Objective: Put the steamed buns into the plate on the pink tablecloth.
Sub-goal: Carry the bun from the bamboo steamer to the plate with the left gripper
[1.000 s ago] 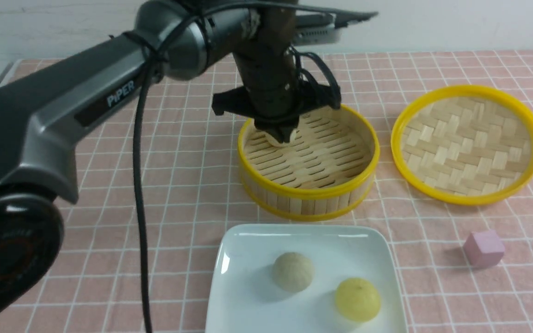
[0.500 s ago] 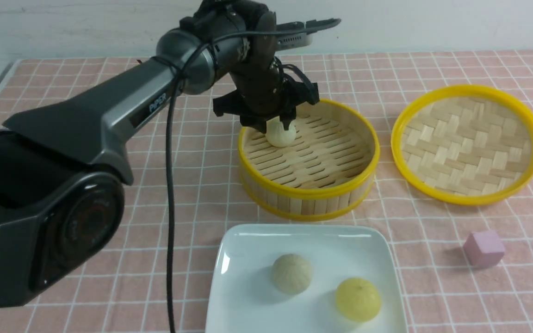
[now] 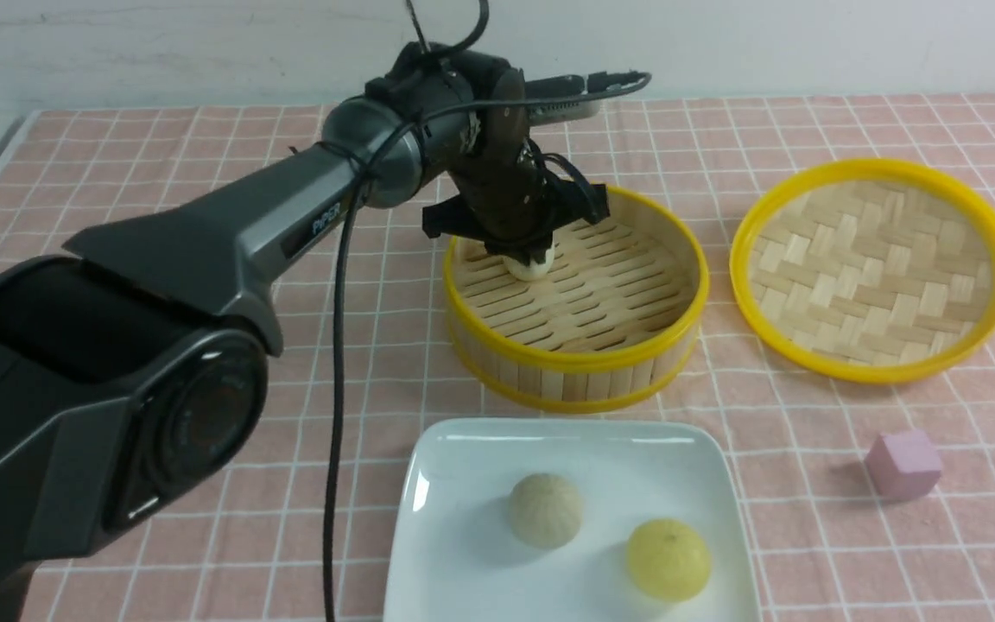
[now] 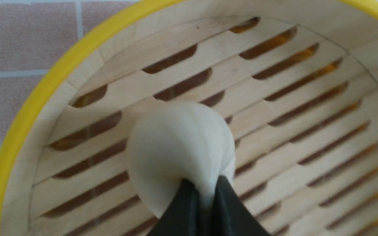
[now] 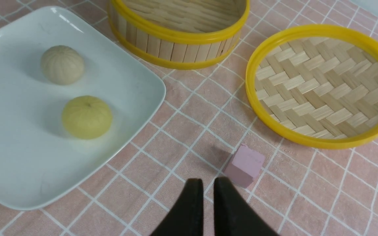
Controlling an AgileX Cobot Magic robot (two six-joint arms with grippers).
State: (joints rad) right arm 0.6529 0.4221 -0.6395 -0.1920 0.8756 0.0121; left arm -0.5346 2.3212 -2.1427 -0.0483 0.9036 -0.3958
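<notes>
My left gripper reaches down into the bamboo steamer and is shut on a pale steamed bun that sits on the slats. In the left wrist view the black fingertips pinch the near edge of this bun. A beige pleated bun and a yellow bun lie in the white square plate on the pink tablecloth. My right gripper hovers over the cloth near the plate, its fingers nearly together and holding nothing.
The steamer's woven lid lies upside down on the cloth right of the steamer. A small pink cube sits at the front right, just ahead of my right gripper's tips in the right wrist view.
The left gripper opened around the bun in the steamer, dropped lower and closed on it. The left arm has swung back and down. The buns in the plate have not moved.
</notes>
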